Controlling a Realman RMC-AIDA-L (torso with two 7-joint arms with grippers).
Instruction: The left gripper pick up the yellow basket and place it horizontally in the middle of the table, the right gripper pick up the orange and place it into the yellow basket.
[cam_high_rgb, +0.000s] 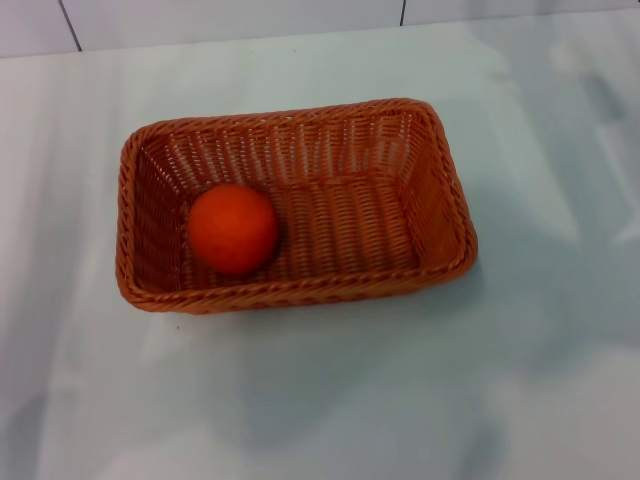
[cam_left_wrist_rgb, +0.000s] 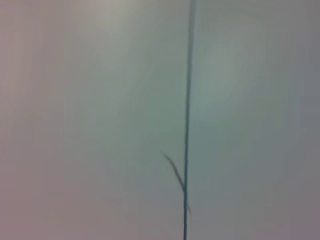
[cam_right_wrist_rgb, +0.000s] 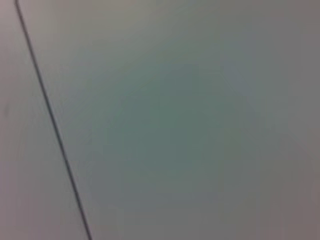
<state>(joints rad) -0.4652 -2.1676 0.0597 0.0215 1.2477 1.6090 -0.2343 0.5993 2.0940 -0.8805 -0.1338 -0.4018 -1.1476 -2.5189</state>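
Observation:
The yellow basket, a woven orange-brown rectangle, lies with its long side across the middle of the white table in the head view. The orange rests inside it, in its left part near the front wall. Neither gripper shows in any view. The left wrist view holds only a plain pale surface with a thin dark line. The right wrist view holds a plain pale surface with a slanted dark line.
The table's far edge meets a pale tiled wall at the back. Bare white tabletop lies on all sides of the basket.

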